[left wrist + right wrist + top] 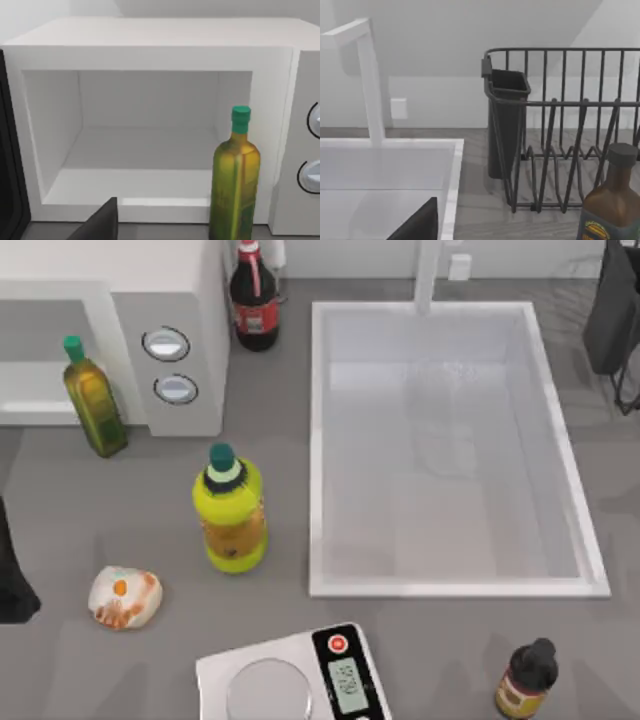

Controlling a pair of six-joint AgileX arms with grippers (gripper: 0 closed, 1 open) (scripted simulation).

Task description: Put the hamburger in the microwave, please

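Lying untouched, hamburger (pixel 124 597) apart from left arm (pixel 14 575).

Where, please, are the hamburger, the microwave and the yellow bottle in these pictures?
hamburger (pixel 124 597): top view, middle of its blotched top.
microwave (pixel 180 300): top view, bare top above the dials.
yellow bottle (pixel 232 520): top view, middle of its body.

Top view looks down at a slant; left wrist faces the microwave (pixel 150 125) closely, shared with top.
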